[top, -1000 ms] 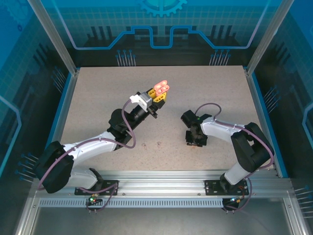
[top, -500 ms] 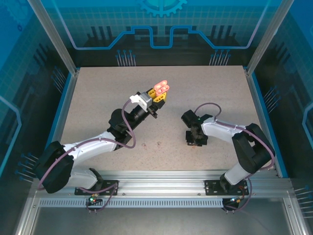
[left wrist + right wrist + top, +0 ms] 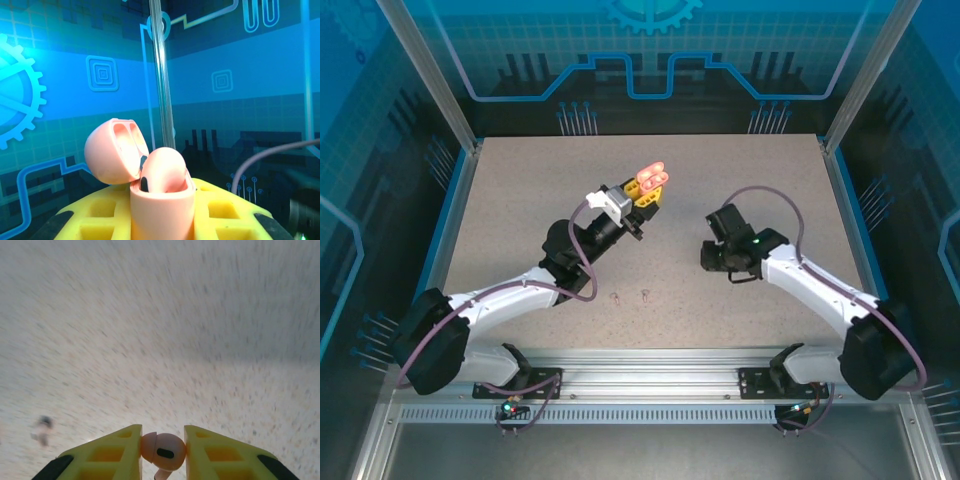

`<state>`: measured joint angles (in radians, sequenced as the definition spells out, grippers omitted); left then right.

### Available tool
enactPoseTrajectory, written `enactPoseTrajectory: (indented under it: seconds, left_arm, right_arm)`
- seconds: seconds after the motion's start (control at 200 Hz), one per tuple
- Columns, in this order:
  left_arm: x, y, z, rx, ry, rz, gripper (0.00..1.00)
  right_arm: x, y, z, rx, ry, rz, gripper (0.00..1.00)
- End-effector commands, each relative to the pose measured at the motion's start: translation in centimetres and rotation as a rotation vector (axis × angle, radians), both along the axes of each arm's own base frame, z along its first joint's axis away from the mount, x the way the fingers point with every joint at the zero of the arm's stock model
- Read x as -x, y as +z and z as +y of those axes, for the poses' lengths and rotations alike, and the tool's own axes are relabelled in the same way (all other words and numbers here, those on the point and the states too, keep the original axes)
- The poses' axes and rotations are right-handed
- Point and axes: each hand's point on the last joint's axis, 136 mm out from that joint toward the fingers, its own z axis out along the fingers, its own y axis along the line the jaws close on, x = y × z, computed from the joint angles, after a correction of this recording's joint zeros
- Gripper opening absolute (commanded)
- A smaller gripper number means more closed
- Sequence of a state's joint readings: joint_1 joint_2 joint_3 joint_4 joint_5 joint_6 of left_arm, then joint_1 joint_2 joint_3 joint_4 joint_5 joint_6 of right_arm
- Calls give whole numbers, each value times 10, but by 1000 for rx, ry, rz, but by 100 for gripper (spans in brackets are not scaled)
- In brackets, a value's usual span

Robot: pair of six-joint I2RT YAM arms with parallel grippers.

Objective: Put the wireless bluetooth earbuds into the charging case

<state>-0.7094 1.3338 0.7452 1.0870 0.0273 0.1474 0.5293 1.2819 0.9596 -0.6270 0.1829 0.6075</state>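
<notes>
Above the speckled tabletop (image 3: 750, 180), left gripper (image 3: 646, 197) clamped the open pink charging case (image 3: 161, 207) and right gripper (image 3: 713, 256) pinched a pink earbud (image 3: 163, 451); the transfer step probably next needed the earbud aligned over the case, well apart to that gripper's left.

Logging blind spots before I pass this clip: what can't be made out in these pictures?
Top external: two specks on the table are too small to identify.
Left wrist: the case in the left claw is cut off by the bottom edge; its wall hides the sockets.
Right wrist: the table is blurred, a dark smudge unreadable; the bottom edge cuts the stem of the earbud in the right claw.
</notes>
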Motion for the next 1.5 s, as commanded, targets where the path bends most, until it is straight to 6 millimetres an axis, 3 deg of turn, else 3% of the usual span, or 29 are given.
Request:
enactPoseTrajectory:
  seconds: [0.0, 0.225, 0.34, 0.505, 0.63, 0.79, 1.13, 1.496]
  left_arm:
    - [7, 25, -1, 40, -40, -45, 0]
    - [9, 28, -7, 13, -69, -66, 0]
    - [10, 27, -14, 1, -93, -65, 0]
    - [9, 25, -21, -14, -116, -68, 0]
    - [7, 21, -24, -24, -120, -64, 0]
    - [5, 17, -26, -29, -115, -56, 0]
    - [3, 15, -27, -30, -111, -49, 0]
    - [4, 17, -26, -29, -108, -53, 0]
  right_arm:
    - [-22, 68, 4, -34, 59, -196, 26]
    - [-42, 186, 10, -100, 139, -509, 27]
    - [-45, 235, 14, -142, 164, -626, 27]
    - [-43, 288, 22, -193, 213, -750, 27]
    - [-39, 314, 30, -232, 262, -814, 27]
    - [-32, 326, 46, -266, 357, -865, 27]
    - [-21, 311, 79, -291, 496, -882, 28]
    - [-19, 295, 91, -306, 527, -848, 28]
